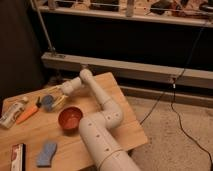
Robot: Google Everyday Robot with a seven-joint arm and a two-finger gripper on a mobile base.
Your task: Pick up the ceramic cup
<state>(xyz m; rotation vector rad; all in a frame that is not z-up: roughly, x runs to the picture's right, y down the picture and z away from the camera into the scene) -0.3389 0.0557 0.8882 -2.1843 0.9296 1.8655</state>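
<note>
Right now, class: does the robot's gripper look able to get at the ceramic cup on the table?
Probably yes. The gripper is open and right beside the ceramic cup, with nothing visible between them. The red-orange bowl sits off to the side, out of the way.

White tubular arm point(101, 134) of rounded, dark-dotted segments, pale yellowish pincer point(54, 98) at its far tip.
</note>
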